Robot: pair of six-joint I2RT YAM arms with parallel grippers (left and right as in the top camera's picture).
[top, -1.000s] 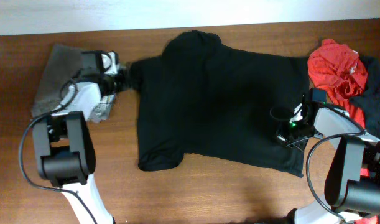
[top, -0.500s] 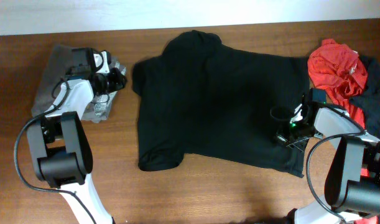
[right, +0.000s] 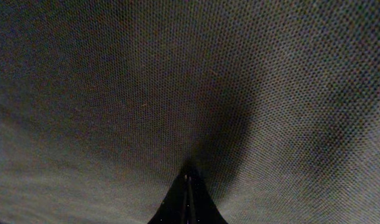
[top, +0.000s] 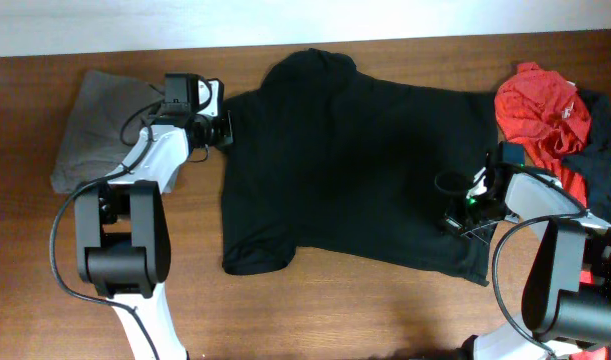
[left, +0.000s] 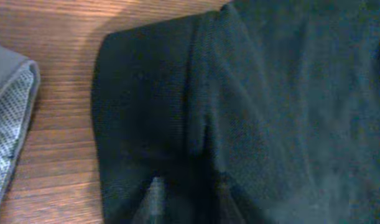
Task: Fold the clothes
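entry: folding table [top: 335,310], as it stands.

progress: by my judgement, early. the black t-shirt [top: 355,170] lies spread out flat across the middle of the table, with no fold that i can see in it yet. the whole folding of this piece is left to do. the grey folded garment [top: 100,130] at the left end looks finished. the red shirt [top: 543,110] lies crumpled at the right end on top of some darker cloth, and looks to be waiting.

end effectors:
- left gripper [top: 223,130]: over the shirt's upper-left corner. its wrist view shows blurred fingers [left: 153,196] above the hem. they are apart, not pinching.
- right gripper [top: 453,218]: fingers pressed together on the shirt's lower-right part, with the fabric puckering into the tips.

count:
- black t-shirt: one
- grey folded garment: one
- red shirt: one
- darker cloth under the red: too bunched to count
- arms: two
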